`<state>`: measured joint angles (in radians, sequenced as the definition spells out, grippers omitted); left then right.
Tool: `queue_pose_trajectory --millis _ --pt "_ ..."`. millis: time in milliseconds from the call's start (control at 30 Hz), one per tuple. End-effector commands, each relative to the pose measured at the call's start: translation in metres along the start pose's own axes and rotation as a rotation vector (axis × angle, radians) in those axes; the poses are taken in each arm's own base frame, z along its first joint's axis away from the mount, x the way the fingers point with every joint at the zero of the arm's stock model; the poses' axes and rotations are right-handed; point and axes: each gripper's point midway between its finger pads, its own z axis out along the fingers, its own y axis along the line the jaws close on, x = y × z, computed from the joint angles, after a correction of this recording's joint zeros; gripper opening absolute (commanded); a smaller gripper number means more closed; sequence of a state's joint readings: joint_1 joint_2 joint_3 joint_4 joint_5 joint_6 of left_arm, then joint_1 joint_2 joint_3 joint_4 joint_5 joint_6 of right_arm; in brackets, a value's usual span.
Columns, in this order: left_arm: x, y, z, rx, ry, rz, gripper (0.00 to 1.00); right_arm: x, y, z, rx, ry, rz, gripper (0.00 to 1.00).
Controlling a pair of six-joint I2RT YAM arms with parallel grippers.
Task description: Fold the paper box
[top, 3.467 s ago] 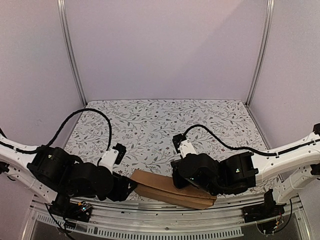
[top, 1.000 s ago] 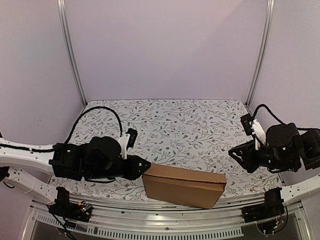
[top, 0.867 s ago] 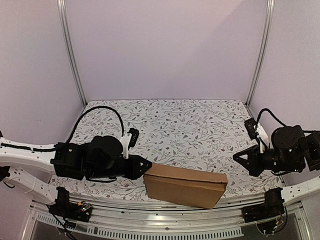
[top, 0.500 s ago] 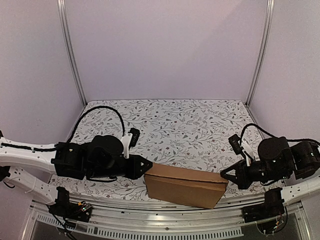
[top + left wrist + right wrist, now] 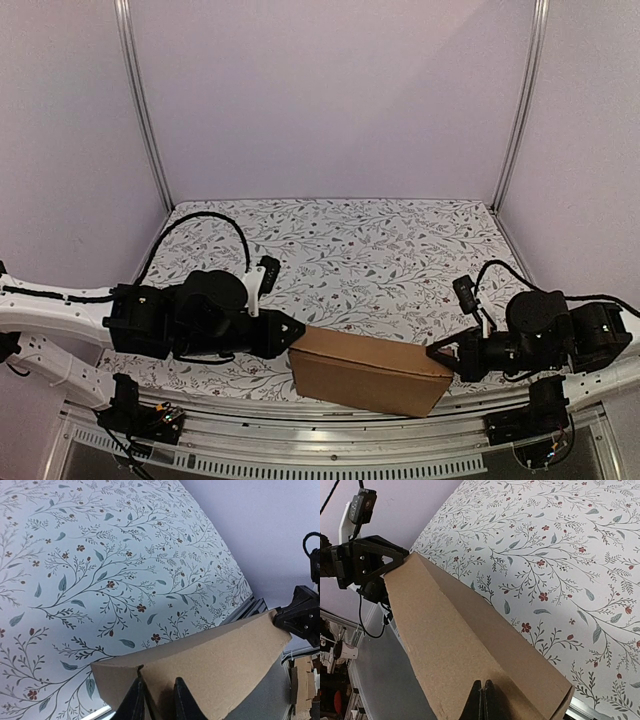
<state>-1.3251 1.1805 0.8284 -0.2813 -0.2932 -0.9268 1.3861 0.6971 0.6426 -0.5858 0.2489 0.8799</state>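
Observation:
The paper box (image 5: 370,372) is a closed brown carton lying along the table's near edge, slanting down to the right. My left gripper (image 5: 291,335) is at its left end. In the left wrist view (image 5: 157,684) the jaws stand a little apart, tips against the box (image 5: 220,665) beside a corner seam, with nothing clearly pinched. My right gripper (image 5: 438,353) touches the box's right end. In the right wrist view (image 5: 483,684) its fingers are pressed together with the tips on the cardboard (image 5: 445,630).
The floral table cover (image 5: 360,250) stretches behind the box. A metal rail (image 5: 330,445) runs along the near edge just below the box. Lilac walls and two upright posts (image 5: 140,110) enclose the back and sides. Black cables loop over both arms.
The tilted box now stands more upright as a closed carton. My right arm swung in from the far right to the box's right end. My left gripper has stayed at the left end.

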Motion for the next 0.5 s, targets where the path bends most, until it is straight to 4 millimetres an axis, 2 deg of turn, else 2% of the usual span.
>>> queue_pose_trajectory --millis 0,200,467 --pt "0.061 0.055 0.012 -0.181 0.234 0.087 0.20 0.092 -0.094 0.020 0.311 0.282 -0.028 0.00" --pt "0.066 0.056 0.017 -0.188 0.250 0.089 0.20 0.122 -0.129 0.028 0.406 0.318 -0.001 0.00" --pt "0.071 0.057 0.022 -0.182 0.263 0.080 0.19 0.129 -0.136 0.032 0.460 0.316 0.018 0.00"
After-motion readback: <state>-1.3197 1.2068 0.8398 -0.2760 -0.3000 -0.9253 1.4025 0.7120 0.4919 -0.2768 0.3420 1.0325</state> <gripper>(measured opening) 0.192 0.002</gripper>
